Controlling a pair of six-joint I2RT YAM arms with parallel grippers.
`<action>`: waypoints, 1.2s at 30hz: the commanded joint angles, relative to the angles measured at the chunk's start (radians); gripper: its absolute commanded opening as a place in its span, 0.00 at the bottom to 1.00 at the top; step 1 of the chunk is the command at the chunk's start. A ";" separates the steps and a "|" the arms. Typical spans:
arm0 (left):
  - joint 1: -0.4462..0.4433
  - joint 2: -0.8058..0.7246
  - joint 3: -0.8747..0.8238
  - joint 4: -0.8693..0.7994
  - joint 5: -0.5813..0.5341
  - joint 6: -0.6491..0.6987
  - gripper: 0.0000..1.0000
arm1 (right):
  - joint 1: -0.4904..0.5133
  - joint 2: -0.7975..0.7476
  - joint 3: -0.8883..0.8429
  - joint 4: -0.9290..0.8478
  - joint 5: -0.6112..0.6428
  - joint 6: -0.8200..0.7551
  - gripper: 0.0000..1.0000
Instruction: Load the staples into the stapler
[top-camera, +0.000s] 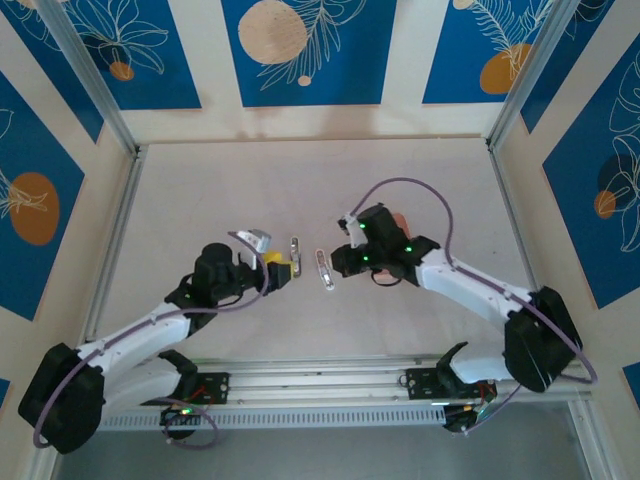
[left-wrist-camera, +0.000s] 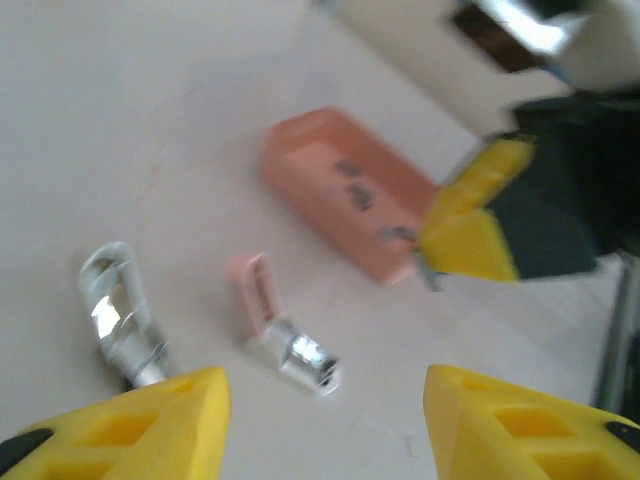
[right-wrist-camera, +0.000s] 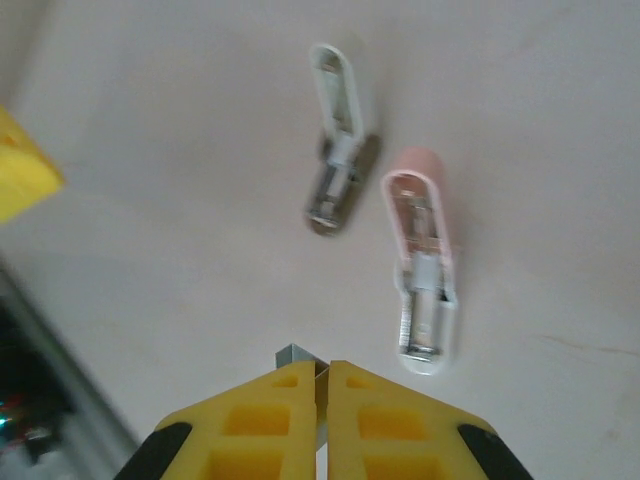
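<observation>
Between the yellow pads (right-wrist-camera: 270, 415) of the right gripper (right-wrist-camera: 320, 378), jaws closed tight, a thin grey staple strip (right-wrist-camera: 296, 356) is pinched, with its end poking past the tips. Pink stapler (right-wrist-camera: 424, 268) lies opened flat just ahead and to the right, apart from the strip. White stapler (right-wrist-camera: 335, 140) lies farther out. Other staples (left-wrist-camera: 352, 185) sit loose in the pink tray (left-wrist-camera: 300, 165). Left gripper (left-wrist-camera: 322, 390) has its jaws spread wide with nothing between them, both staplers just ahead of it.
</observation>
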 joint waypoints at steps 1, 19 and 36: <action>-0.056 -0.036 -0.042 0.232 0.157 0.281 0.56 | -0.044 -0.064 -0.071 0.206 -0.346 0.040 0.09; -0.203 -0.032 -0.044 0.333 0.083 0.728 0.60 | -0.124 -0.097 -0.168 0.449 -0.747 0.184 0.09; -0.203 0.067 -0.038 0.473 0.129 0.770 0.49 | -0.106 -0.086 -0.172 0.518 -0.769 0.236 0.09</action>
